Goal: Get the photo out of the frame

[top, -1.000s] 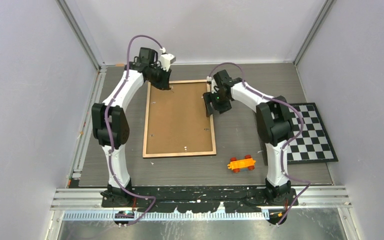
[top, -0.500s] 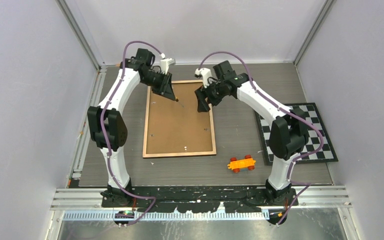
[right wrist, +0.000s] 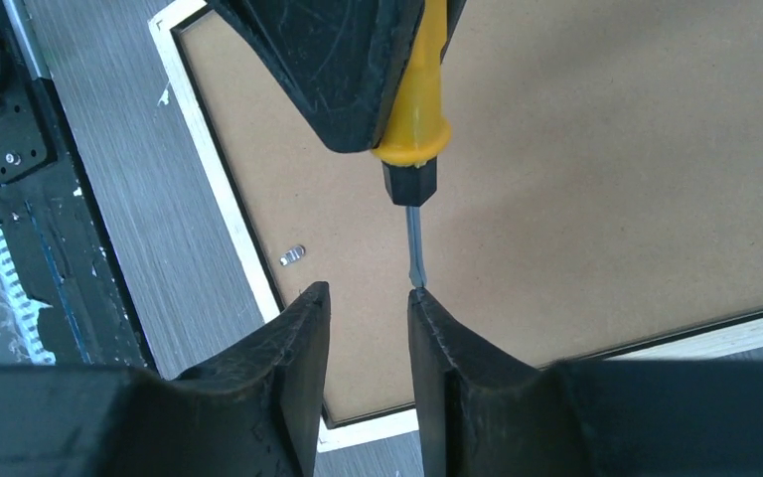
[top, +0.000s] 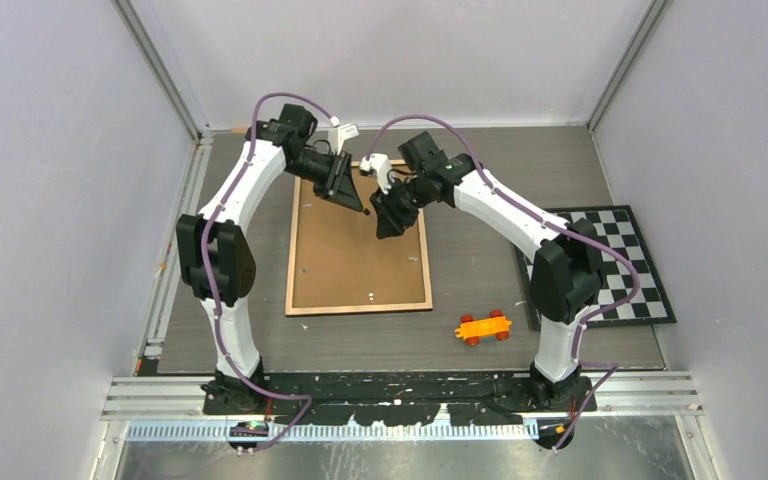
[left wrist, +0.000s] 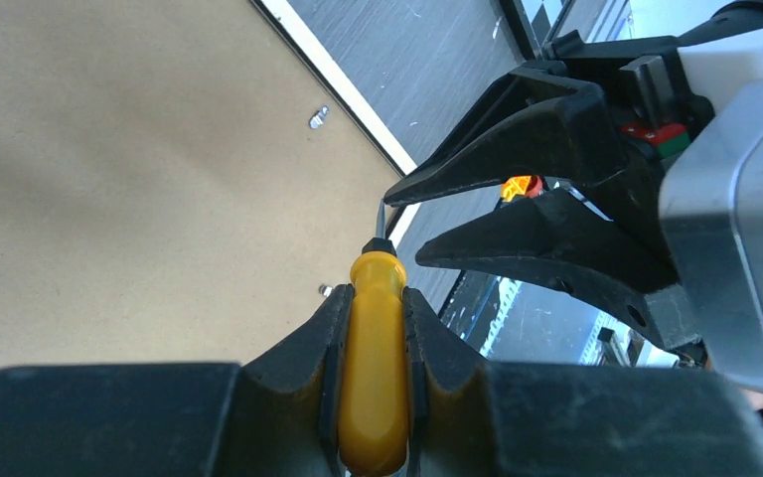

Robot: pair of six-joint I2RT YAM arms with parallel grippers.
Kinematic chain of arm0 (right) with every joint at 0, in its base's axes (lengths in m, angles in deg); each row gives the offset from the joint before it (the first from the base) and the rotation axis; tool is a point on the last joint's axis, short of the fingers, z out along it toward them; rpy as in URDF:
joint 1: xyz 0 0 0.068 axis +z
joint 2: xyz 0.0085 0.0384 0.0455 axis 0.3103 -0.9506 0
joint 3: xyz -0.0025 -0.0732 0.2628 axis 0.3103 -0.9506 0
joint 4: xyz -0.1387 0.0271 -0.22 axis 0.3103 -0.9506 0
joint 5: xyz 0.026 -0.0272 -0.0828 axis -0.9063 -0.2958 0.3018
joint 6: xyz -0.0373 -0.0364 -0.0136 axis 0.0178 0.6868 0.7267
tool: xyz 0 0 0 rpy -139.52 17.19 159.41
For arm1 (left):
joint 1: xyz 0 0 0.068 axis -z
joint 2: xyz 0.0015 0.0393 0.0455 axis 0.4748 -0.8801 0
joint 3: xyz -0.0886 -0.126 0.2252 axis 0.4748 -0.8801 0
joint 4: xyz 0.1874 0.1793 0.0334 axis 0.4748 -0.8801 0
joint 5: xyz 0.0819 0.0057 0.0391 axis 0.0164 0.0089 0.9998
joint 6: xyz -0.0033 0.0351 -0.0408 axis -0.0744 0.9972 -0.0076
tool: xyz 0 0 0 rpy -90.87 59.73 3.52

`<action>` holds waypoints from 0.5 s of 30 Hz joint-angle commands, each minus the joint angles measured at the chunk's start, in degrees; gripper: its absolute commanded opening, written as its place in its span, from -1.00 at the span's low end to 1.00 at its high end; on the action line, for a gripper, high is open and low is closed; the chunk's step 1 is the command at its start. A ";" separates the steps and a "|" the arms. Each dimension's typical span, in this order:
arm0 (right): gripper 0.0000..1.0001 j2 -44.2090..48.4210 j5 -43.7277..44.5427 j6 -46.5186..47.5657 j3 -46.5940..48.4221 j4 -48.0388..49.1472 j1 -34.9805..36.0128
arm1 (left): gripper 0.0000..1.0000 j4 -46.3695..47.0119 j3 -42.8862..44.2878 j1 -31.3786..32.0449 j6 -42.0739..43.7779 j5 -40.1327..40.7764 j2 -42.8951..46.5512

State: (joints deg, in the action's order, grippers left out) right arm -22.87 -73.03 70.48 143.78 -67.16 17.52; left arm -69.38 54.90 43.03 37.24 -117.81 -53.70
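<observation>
Here, above the brown-backed, wood-rimmed picture frame (top: 360,250), my left gripper (left wrist: 376,298) clamps a yellow-handled screwdriver (left wrist: 376,378), apparently offering its blade to my half-open, empty right gripper (right wrist: 368,293).

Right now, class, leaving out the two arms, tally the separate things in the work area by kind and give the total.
frame: 1
screwdriver: 1
toy car: 1
checkerboard mat: 1
Total: 4

Right gripper (right wrist: 366,298) swung over to the screwdriver (right wrist: 415,119)
</observation>
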 commanded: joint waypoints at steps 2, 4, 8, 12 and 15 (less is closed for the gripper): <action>-0.29 -0.04 0.78 1.66 2.33 2.19 1.26 | -1.00 -2.33 -0.23 0.99 0.45 -4.94 3.35; -0.33 -0.07 1.35 1.54 2.60 2.14 1.24 | -1.00 -2.92 -0.08 1.34 0.76 -5.37 3.09; -0.36 0.65 1.49 1.55 2.11 2.47 1.39 | -1.00 -3.28 -0.07 2.16 1.13 -5.68 3.00; -0.24 1.60 3.01 1.58 1.19 2.83 1.40 | -1.00 -3.55 -0.15 2.37 1.21 -5.80 3.04; -0.25 2.98 3.46 3.54 0.32 1.12 1.40 | -1.00 -4.72 0.21 2.37 2.43 -5.23 2.83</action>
State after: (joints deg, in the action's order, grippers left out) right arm -22.89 -71.52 71.14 143.78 -68.02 18.57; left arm -70.28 54.72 44.03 38.99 -118.10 -53.62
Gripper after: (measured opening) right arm 0.377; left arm 0.199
